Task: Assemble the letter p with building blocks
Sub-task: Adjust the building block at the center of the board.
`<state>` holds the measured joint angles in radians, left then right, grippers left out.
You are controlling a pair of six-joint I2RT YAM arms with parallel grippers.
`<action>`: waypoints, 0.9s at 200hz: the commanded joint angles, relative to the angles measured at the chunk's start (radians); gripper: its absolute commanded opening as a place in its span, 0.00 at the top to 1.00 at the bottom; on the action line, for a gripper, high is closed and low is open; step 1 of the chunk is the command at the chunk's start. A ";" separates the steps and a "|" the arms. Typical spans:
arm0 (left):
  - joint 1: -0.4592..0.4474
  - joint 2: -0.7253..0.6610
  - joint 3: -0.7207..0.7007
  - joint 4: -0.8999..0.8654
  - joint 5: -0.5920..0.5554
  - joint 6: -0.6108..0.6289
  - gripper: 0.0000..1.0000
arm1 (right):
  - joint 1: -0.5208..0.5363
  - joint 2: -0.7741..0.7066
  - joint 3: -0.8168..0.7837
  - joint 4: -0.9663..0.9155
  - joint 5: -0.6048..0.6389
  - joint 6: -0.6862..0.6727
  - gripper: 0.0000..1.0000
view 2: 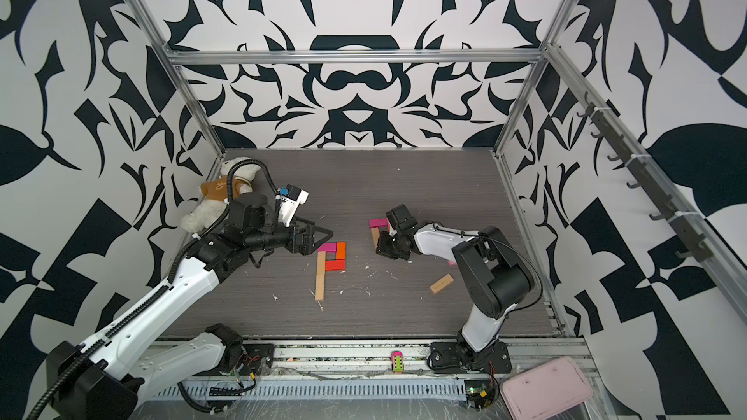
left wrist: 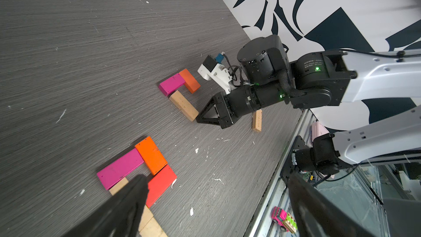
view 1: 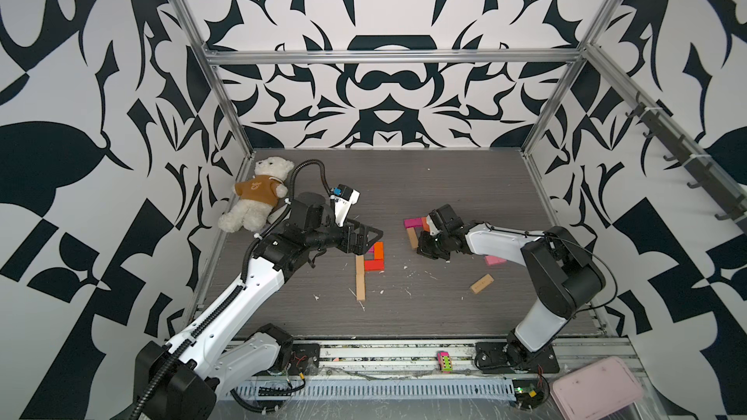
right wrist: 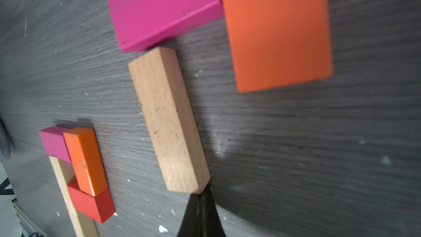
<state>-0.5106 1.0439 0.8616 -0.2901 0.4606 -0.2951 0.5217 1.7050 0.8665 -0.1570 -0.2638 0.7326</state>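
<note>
Touching the tan block [right wrist: 168, 119], the closed right gripper [right wrist: 201, 199] shows clearly only wrist-side.

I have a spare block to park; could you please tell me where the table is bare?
Bare: the back strip of the grey wood-grain table, right of the white teddy bear; also the front, between the multicoloured block P and the loose tan wooden block. Crowded: around left gripper and right gripper.

Light pink block [view 1: 496, 261] mostly hidden behind right arm [view 1: 499, 241]
</note>
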 commanded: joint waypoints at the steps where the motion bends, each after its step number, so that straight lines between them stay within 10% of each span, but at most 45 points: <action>1: 0.003 0.002 0.021 -0.015 0.019 0.001 0.01 | 0.005 0.021 0.012 -0.016 0.014 0.007 1.00; 180: 0.004 0.002 0.020 -0.013 0.029 -0.007 0.01 | -0.002 -0.120 0.074 -0.107 -0.036 0.001 1.00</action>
<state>-0.5106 1.0508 0.8616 -0.2901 0.4717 -0.2985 0.5217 1.7012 0.8726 -0.1658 -0.2913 0.7395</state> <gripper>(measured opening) 0.992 0.043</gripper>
